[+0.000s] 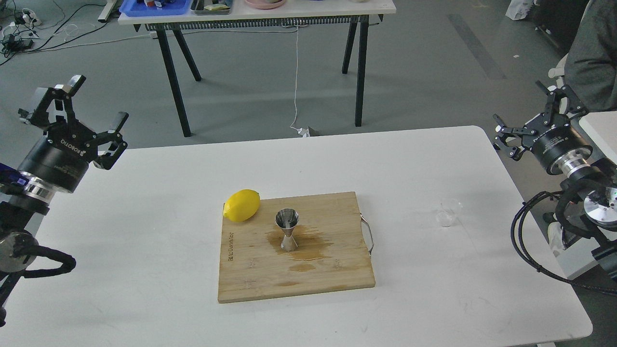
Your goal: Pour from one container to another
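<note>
The steel jigger (288,233) stands upright on the wooden cutting board (337,274), in a brown wet patch. The small clear glass cup (447,215) sits on the white table to the right of the board, hard to make out against the top. My left gripper (77,103) hovers open beyond the table's far left corner, nothing between its fingers. My right gripper (535,112) is open and empty too, off the table's right edge, well behind and right of the cup.
A yellow lemon (242,205) lies at the board's far left corner. The board has a metal handle (369,234) on its right side. A second table (260,14) with trays stands far behind. A seated person (590,58) is at the right.
</note>
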Motion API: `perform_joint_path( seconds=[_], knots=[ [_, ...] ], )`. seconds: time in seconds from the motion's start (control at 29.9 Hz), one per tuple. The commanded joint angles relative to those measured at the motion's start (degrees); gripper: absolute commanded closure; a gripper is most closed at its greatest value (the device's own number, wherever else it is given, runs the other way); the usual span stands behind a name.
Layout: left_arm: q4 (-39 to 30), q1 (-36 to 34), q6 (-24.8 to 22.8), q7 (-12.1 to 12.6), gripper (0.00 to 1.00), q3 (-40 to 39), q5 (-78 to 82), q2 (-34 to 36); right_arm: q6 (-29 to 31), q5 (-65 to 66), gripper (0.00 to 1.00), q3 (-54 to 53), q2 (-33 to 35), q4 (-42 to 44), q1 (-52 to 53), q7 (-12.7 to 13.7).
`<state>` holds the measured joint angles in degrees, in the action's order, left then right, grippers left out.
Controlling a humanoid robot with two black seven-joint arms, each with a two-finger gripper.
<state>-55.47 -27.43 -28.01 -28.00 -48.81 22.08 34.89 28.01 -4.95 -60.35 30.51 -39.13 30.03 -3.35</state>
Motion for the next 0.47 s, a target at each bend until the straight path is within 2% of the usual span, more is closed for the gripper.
perform_joint_path(
  seconds=[0.0, 0.43],
  knots=[
    [0.0, 0.3, 0.0, 0.0, 0.01, 0.2, 0.1, -0.4, 0.0, 0.1, 0.01, 0.7, 0.0, 1.5, 1.1, 0.1],
    [0.0, 0.5, 0.0, 0.0, 0.01, 0.3, 0.1, -0.6, 0.0, 0.1, 0.01, 4.9, -1.8, 8.4, 8.1, -0.2]
  ],
)
